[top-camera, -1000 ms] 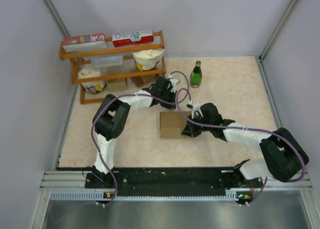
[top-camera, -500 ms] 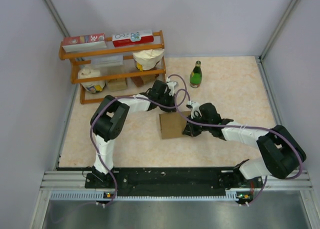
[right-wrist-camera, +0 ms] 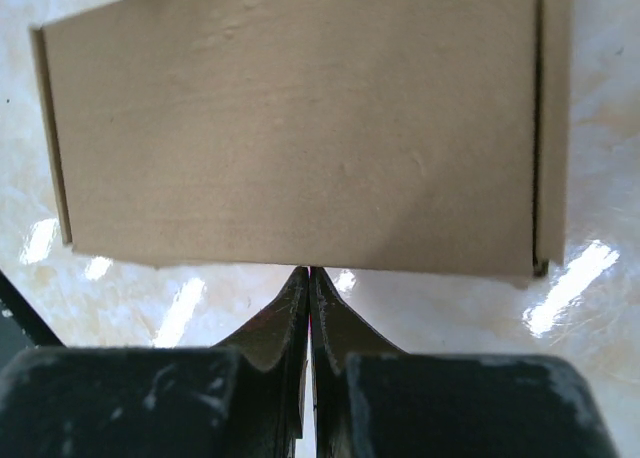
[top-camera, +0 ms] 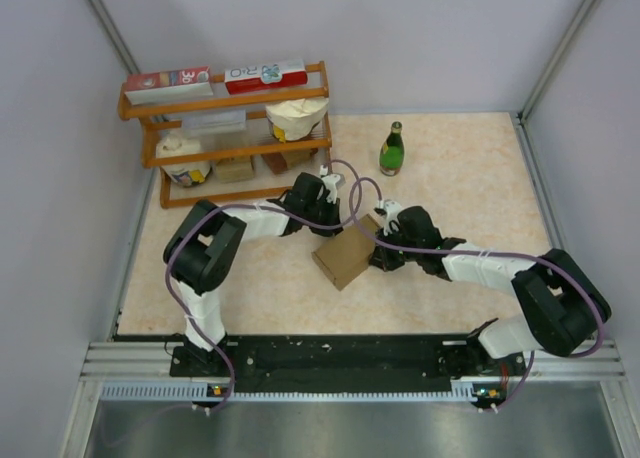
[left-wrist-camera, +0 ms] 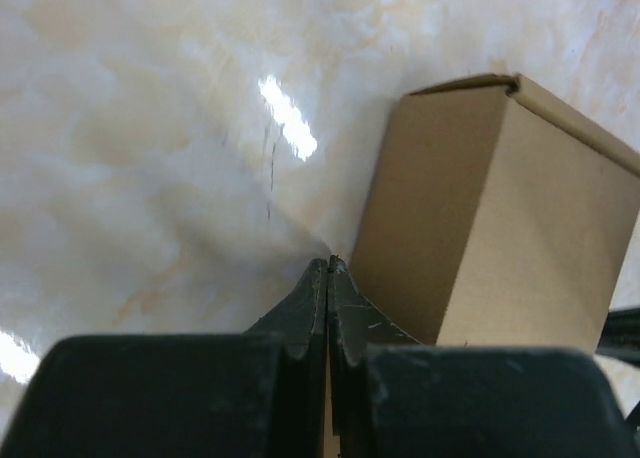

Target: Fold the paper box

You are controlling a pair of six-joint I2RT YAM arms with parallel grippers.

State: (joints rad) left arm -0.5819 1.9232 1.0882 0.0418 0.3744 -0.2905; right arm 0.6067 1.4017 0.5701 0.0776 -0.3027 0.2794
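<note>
— Near the middle of the top view, what is that brown thing?

— That is the paper box (top-camera: 345,256). It is folded up and shut. It sits turned a bit on the table (top-camera: 470,178), between the left arm (top-camera: 265,218) and the right arm (top-camera: 480,267).

— What else is around?

— At the upper left is a wooden shelf (top-camera: 225,106) with red-and-white cartons (top-camera: 265,75) on top and small brown boxes (top-camera: 235,168) lower down. A green bottle (top-camera: 391,148) stands to the right of the shelf, well apart from the paper box.

— Does something get in the way?

— Yes. From the top, the black wrists and a purple cable (top-camera: 356,183) hide the fingertips, so that view does not show how the jaws stand.

— And the wrist views?

— The left wrist view shows the left gripper (left-wrist-camera: 329,265) with its jaws pressed together and nothing between them. Its tip is just beside the bottom left of the paper box (left-wrist-camera: 490,218). Two sides of the box and a lid edge at the top show there.

— And the other one?

— The right gripper (right-wrist-camera: 309,272) is pressed together too, and it holds nothing. Its tip is right at the lower edge of a wide flat side of the paper box (right-wrist-camera: 300,128). I cannot tell if it touches. A thin seam runs down the right of that side. The shelf and the bottle show only from the top.
</note>
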